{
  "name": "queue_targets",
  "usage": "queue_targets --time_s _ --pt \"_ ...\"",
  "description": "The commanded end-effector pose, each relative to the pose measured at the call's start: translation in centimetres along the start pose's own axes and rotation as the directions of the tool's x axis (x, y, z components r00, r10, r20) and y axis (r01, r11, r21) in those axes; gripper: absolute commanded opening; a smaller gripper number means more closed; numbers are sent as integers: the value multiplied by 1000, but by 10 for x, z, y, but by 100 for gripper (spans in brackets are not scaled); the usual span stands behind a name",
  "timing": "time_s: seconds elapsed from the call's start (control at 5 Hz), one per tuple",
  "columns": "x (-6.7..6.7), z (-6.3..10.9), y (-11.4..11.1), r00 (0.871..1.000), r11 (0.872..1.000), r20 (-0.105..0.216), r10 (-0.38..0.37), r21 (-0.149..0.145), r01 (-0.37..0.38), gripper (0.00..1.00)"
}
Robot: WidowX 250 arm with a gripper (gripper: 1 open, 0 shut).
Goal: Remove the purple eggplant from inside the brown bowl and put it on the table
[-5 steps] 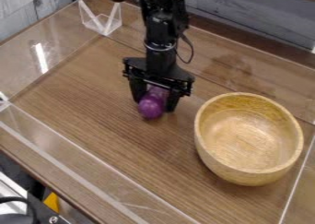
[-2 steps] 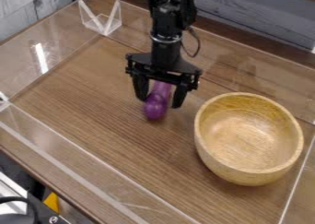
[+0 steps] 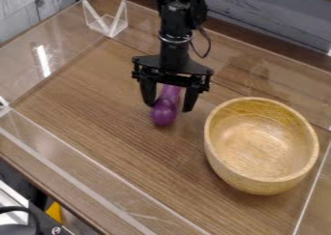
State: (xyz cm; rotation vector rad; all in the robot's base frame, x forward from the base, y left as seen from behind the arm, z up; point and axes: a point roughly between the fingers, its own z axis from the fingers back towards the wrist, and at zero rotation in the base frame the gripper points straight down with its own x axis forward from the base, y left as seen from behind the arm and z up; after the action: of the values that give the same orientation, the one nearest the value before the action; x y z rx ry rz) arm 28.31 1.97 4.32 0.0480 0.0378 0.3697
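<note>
Eggplant released on the table; since the earliest frame we see the gripper (image 3: 171, 96) a little higher and the eggplant (image 3: 163, 111) now lying lengthwise instead of bunched under it.

We find the jaws spread wide, straddling the eggplant without pinching it. The eggplant rests on the table (image 3: 91, 123) near its middle, just left of the bowl (image 3: 262, 144), apart from it. The bowl sits toward the table's right edge, holding nothing we can see.
</note>
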Motion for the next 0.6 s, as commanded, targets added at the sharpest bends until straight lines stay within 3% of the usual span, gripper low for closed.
queue_targets --time_s 0.0,0.2,0.4 --pt "9 20 3 998 999 60 32 -27 -30 100" --pt "13 21 7 997 998 58 52 -30 -50 100" --pt "17 16 10 998 999 62 -29 -30 31 100"
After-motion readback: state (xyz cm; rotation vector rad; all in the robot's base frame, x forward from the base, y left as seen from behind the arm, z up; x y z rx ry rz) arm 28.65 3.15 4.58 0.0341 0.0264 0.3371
